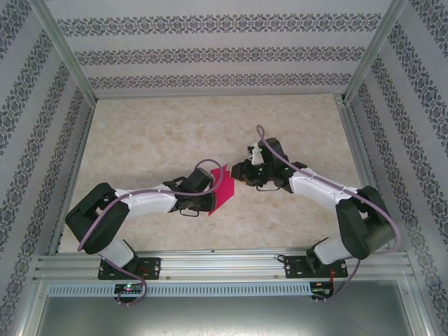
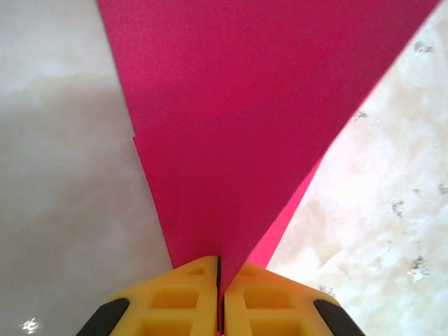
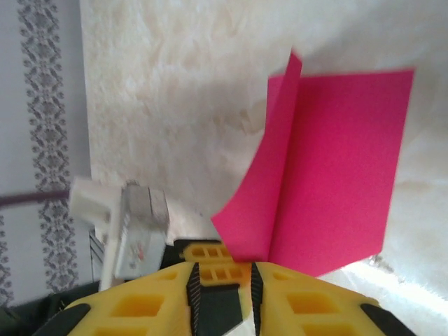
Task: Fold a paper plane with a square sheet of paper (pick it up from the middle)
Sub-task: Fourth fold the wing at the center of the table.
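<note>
**Left claw** [image 2: 219,269]: yellow fingers pressed together, clamped on a narrow end of the square sheet of paper [image 2: 238,119].

**Square sheet of paper:** magenta, creased into at least two layers and lying on the bench between the two claws. In the left wrist view its two long edges fan outward from the grip, and a second layer peeks out along the right edge. In the right wrist view a crease divides a flat panel with straight edges from a curling flap.

**Right claw** [image 3: 222,280]: faces the sheet's right edge. It is parted, not nipping the paper.

**Bench** [image 1: 161,133]: bare marbled surface runs from the claws to the far and side edges.

**Surround:** patterned walls [image 1: 210,52] on three sides and a metal rail [image 1: 224,262] along the near edge.
</note>
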